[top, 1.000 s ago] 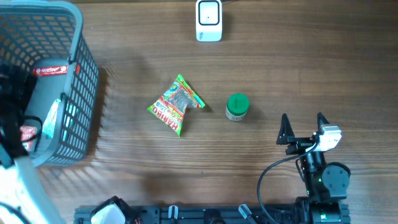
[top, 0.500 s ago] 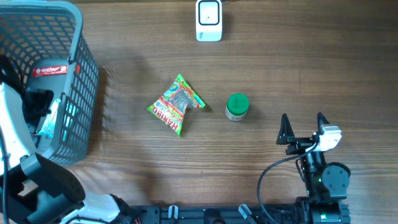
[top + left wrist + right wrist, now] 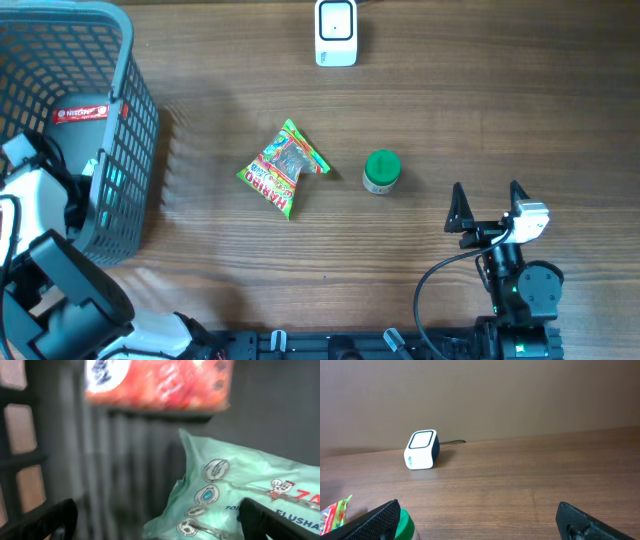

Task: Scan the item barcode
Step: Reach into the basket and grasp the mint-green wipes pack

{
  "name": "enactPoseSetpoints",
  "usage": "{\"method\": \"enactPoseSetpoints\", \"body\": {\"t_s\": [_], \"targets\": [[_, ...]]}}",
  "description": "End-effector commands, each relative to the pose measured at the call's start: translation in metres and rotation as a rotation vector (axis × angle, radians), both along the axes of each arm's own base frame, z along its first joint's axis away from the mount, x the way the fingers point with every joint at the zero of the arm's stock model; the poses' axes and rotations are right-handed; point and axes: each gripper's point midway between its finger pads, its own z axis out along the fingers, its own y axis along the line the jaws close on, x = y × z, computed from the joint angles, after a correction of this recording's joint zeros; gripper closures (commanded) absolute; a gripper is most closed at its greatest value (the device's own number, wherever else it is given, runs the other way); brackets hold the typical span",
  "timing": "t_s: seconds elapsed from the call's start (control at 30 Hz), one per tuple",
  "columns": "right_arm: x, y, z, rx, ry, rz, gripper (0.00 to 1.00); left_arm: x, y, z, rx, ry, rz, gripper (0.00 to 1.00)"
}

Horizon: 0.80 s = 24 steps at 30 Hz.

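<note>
— Inside the grey plastic mesh basket (image 3: 130,120), left claw (image 3: 160,522) is spread fully and grips nothing. A pale green wipes pack (image 3: 235,490) lies right in front of it, with a red pack (image 3: 160,382) behind.
— And right claw (image 3: 486,188)?
— Spread wide too, empty, over the near tabletop (image 3: 500,100). Mid-tabletop lie a colourful candy bag (image 3: 283,168) and a green-lidded jar (image 3: 381,171), apart. The white box scanner (image 3: 335,32) is at the far edge.

Overhead bright, even, sharp; soft striped shadow beside basket (image 3: 135,130). Left wrist view dim, blurred.
</note>
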Motion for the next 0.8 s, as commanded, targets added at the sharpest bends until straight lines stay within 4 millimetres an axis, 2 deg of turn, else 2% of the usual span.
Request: {"method": "enactPoseSetpoints", "body": {"t_s": [0.0, 0.13, 0.17, 0.23, 0.27, 0.3, 0.37, 0.43, 0.5, 0.53, 0.57, 0.67, 0.77], "targets": [[0.000, -0.002, 0.000, -0.002, -0.001, -0.013, 0.00, -0.009, -0.007, -0.026, -0.013, -0.002, 0.011, 0.00], [0.000, -0.002, 0.000, -0.002, -0.001, -0.013, 0.00, 0.005, -0.014, -0.041, -0.040, -0.100, -0.005, 0.01], [0.000, -0.002, 0.000, -0.002, -0.001, -0.013, 0.00, 0.010, -0.018, -0.045, -0.059, -0.132, -0.012, 0.11], [0.000, -0.002, 0.000, -0.002, -0.001, -0.013, 0.00, 0.015, -0.024, -0.050, -0.086, -0.172, -0.023, 0.59], [0.000, -0.002, 0.000, -0.002, -0.001, -0.013, 0.00, 0.016, -0.026, -0.052, -0.095, -0.184, -0.026, 0.73], [0.000, -0.002, 0.000, -0.002, -0.001, -0.013, 0.00, 0.018, -0.029, -0.055, -0.108, -0.200, -0.031, 0.83], [0.000, -0.002, 0.000, -0.002, -0.001, -0.013, 0.00, 0.018, -0.035, -0.062, -0.126, -0.215, -0.036, 0.96], [0.000, -0.002, 0.000, -0.002, -0.002, -0.013, 0.00, 0.015, -0.038, -0.069, -0.138, -0.206, -0.036, 0.96], [0.000, -0.002, 0.000, -0.002, -0.002, -0.013, 0.01, 0.017, -0.038, -0.067, -0.140, -0.210, -0.069, 0.96], [0.000, -0.002, 0.000, -0.002, -0.001, -0.013, 0.00, 0.021, -0.038, -0.062, -0.140, -0.228, -0.098, 0.96], [0.000, -0.002, 0.000, -0.002, -0.001, -0.013, 0.00, 0.032, -0.035, -0.042, -0.125, -0.277, -0.131, 0.96], [0.000, -0.002, 0.000, -0.002, -0.001, -0.013, 0.00, 0.048, -0.027, 0.006, -0.071, -0.365, -0.149, 0.96], [0.000, -0.002, 0.000, -0.002, -0.001, -0.013, 0.00, 0.059, -0.019, 0.077, 0.030, -0.486, -0.174, 0.96]]}}
